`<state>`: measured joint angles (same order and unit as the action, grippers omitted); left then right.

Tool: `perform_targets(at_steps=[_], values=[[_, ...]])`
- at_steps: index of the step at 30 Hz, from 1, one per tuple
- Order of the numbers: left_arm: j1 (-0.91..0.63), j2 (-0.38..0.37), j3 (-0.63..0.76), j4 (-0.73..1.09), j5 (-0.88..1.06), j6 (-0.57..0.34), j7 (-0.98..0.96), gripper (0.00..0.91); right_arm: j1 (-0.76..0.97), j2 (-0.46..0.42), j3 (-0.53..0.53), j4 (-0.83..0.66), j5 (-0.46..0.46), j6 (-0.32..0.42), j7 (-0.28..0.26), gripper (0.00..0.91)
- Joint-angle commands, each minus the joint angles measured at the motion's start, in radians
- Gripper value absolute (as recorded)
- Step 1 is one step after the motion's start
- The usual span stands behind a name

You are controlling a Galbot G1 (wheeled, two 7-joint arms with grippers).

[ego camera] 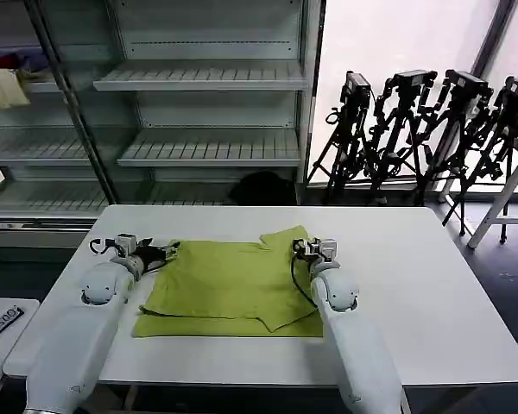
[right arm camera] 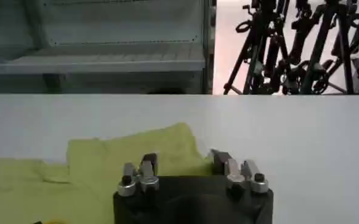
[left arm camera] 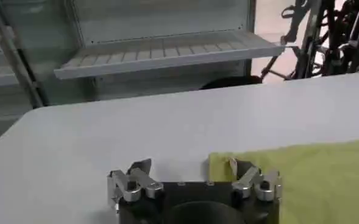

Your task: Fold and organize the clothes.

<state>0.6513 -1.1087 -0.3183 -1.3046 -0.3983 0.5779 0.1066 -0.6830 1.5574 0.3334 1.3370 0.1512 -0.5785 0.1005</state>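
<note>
While both arms sit low over the white bench [ego camera: 414, 285], the lime T-shirt [ego camera: 229, 289] lies flat and partly folded mid-bench, a sleeve flap turned up at its far right corner, w/ a folded edge along the near side. Left pincer [ego camera: 160, 253] is at the shirt's far left corner; in the left wrist view [left arm camera: 191, 173] fingers are spread apart, released, one finger [left arm camera: 243, 173] over the cloth edge [left arm camera: 301, 176], the other over bare bench [left arm camera: 136, 128]. Right pincer [ego camera: 313, 249] is at the far right corner by the turned-up flap; right wrist view [right arm camera: 182, 164] shows it released too, fingers wide, one over the cloth [right arm camera: 130, 158], the other at the fabric's edge above the bench [right arm camera: 301, 140]. Neither is gripping anything. Behind: empty metal shelving [ego camera: 207, 78], tripods [ego camera: 414, 129] on the right.
</note>
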Motion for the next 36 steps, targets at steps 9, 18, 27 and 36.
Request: perform_targets(at_steps=[9,18,27,36], values=[[0.019,-0.002,0.005,-0.018,-0.02,0.0,0.007,0.383,0.002,0.008,-0.001,-0.014,-0.008,-0.004,0.0,0.0],[0.029,-0.006,-0.001,-0.024,-0.023,0.0,0.014,0.01,-0.006,0.017,0.006,0.005,-0.003,-0.002,-0.003,0.0],[0.043,-0.008,-0.014,-0.036,-0.028,-0.001,0.028,0.0,-0.019,0.014,0.003,0.053,-0.003,-0.003,-0.004,0.0],[0.066,-0.005,-0.058,-0.109,-0.118,-0.059,0.001,0.0,-0.055,0.005,0.01,0.158,0.047,-0.002,0.01,0.0]])
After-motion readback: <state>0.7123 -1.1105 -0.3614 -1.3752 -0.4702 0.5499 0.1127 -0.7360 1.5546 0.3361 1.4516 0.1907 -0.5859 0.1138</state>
